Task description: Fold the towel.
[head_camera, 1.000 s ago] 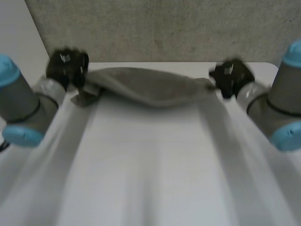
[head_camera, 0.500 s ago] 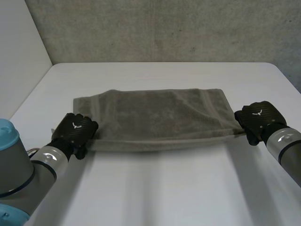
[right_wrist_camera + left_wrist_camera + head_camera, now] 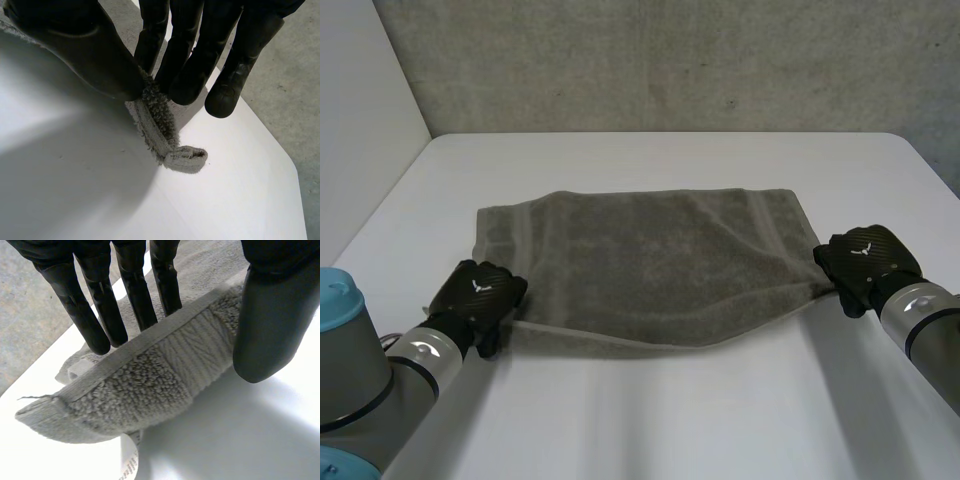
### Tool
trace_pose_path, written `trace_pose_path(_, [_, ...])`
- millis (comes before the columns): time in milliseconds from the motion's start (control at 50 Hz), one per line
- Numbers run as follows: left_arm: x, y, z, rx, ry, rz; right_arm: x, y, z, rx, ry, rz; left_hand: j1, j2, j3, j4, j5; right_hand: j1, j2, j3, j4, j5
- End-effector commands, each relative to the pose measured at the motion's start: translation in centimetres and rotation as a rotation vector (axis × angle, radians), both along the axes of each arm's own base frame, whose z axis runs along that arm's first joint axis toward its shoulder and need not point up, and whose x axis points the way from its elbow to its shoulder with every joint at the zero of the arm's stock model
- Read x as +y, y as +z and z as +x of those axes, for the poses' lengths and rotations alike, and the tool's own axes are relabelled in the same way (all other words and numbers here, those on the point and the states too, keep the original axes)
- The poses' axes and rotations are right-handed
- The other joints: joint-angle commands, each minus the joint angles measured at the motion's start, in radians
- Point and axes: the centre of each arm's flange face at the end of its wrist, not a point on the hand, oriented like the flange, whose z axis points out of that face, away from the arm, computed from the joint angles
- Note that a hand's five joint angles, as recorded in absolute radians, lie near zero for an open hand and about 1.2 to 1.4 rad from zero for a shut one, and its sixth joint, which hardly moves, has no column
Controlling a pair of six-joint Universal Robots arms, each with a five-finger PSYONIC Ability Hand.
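**A:** Head cam: grey towel (image 3: 650, 265) lies folded over, mid white table (image 3: 650, 420). Left hand (image 3: 478, 292) is at its near-left corner, right hand (image 3: 865, 260) at the near-right.

**B:** Left wrist: that corner's pinched between fingers (image 3: 95, 315) and thumb. Right wrist: same deal, corner nipped tight.

The left hand (image 3: 478, 290) and right hand (image 3: 865, 258) are black with a faint woven sheen, and each has a small white emblem on its back. Each joins a shiny silver-grey wrist ring (image 3: 420, 352). The left arm (image 3: 360, 385) is a thick grey tube with a light-blue cap (image 3: 335, 290), and the right arm (image 3: 932, 335) is grey too. The fingers (image 3: 97, 295) are slim, smooth black rods with rounded tips. The thumb (image 3: 270, 320) is thicker and glossy.
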Motion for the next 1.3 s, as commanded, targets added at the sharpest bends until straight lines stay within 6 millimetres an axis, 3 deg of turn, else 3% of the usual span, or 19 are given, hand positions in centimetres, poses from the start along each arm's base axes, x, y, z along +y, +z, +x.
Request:
trace_pose_path(20, [-0.2,0.8,0.2,0.006,0.009,-0.026,0.1,-0.2,0.1,0.001,0.004,0.001,-0.074,-0.079,-0.068,-0.078,-0.236,0.065,0.089,0.061,0.05,0.068])
trace_pose_path(120, [0.0,0.7,0.3,0.006,0.008,-0.021,0.2,-0.5,0.1,0.003,0.004,0.011,0.158,0.153,0.164,0.154,-0.004,0.065,0.089,0.061,0.05,0.068])
trace_pose_path(160, [-0.1,0.6,0.3,0.002,0.011,-0.02,0.2,-0.5,0.1,0.003,0.004,0.011,0.485,0.481,0.491,0.481,0.324,0.065,0.089,0.061,0.05,0.068])
trace_pose_path(200, [-0.1,0.5,0.4,0.002,0.015,-0.018,0.2,-0.5,0.1,0.003,0.003,0.011,0.606,0.601,0.612,0.602,0.444,0.065,0.089,0.061,0.05,0.068])
trace_pose_path(280, [-0.4,0.7,0.7,0.003,0.028,-0.024,0.0,-0.2,-0.1,0.0,-0.002,0.001,0.625,0.62,0.63,0.62,0.463,0.065,0.089,0.061,0.05,0.068])
trace_pose_path(340, [-0.6,2.1,1.2,0.012,0.047,-0.063,-0.1,0.9,-0.3,-0.001,-0.012,-0.024,0.625,0.62,0.63,0.62,0.463,0.065,0.089,0.061,0.05,0.068])
trace_pose_path(420, [-0.8,5.3,2.6,0.037,0.097,-0.152,0.6,4.5,-0.8,-0.004,-0.022,-0.11,0.625,0.62,0.63,0.62,0.463,0.065,0.089,0.061,0.05,0.068])
trace_pose_path(540, [0.1,8.4,3.5,0.046,0.123,-0.232,1.7,6.9,-1.7,0.001,-0.035,-0.082,0.625,0.62,0.63,0.62,0.463,0.065,0.089,0.061,0.05,0.068])
trace_pose_path(580, [1.2,9.8,3.5,0.051,0.113,-0.264,2.9,8.8,-1.9,0.003,-0.007,-0.07,0.625,0.62,0.63,0.62,0.463,0.065,0.089,0.061,0.05,0.068])
trace_pose_path(640, [2.1,10.9,3.4,0.059,0.088,-0.28,3.6,10.1,-2.6,0.018,0.011,-0.064,0.625,0.62,0.63,0.62,0.463,0.065,0.089,0.061,0.05,0.068])
trace_pose_path(760, [2.6,11.1,3.0,0.072,0.028,-0.267,3.5,10.8,-3.1,0.041,0.036,-0.056,0.625,0.62,0.63,0.62,0.463,0.065,0.089,0.061,0.05,0.068])
trace_pose_path(820, [2.2,10.6,3.0,0.078,0.005,-0.245,3.1,10.4,-3.0,0.042,0.054,-0.037,0.625,0.62,0.63,0.62,0.463,0.065,0.089,0.061,0.05,0.068])
trace_pose_path(860, [1.3,8.4,2.7,0.073,-0.011,-0.155,1.8,8.4,-2.7,0.049,0.06,0.044,0.625,0.62,0.63,0.62,0.463,0.065,0.089,0.061,0.05,0.068])
trace_pose_path(920, [0.7,7.2,2.4,0.067,-0.019,-0.105,1.0,7.5,-2.4,0.052,0.066,0.076,0.625,0.62,0.63,0.62,0.463,0.065,0.089,0.061,0.05,0.068])
trace_pose_path(1020, [-3.1,3.8,1.2,0.05,-0.031,0.004,-1.5,4.4,-1.2,0.068,0.08,0.175,0.625,0.62,0.63,0.62,0.463,0.065,0.089,0.061,0.05,0.068])
trace_pose_path(1080, [-4.2,3.1,0.9,0.045,-0.03,0.019,-2.3,3.6,-0.7,0.076,0.08,0.189,0.625,0.62,0.63,0.62,0.463,0.065,0.089,0.061,0.05,0.068])
trace_pose_path(1140, [-7.7,1.5,0.3,0.023,0.014,0.023,-4.4,1.1,0.7,0.112,0.07,0.212,0.625,0.62,0.63,0.62,0.463,0.065,0.089,0.061,0.05,0.068])
trace_pose_path(1200, [-8.8,1.1,0.0,0.017,0.025,0.016,-5.1,0.5,1.2,0.117,0.064,0.206,0.625,0.62,0.63,0.62,0.463,0.065,0.089,0.061,0.05,0.068])
trace_pose_path(1300, [-12.2,-0.2,-1.7,0.02,0.024,-0.024,-8.4,-1.5,3.1,0.07,0.04,0.13,0.625,0.62,0.63,0.62,0.463,0.065,0.089,0.061,0.05,0.068])
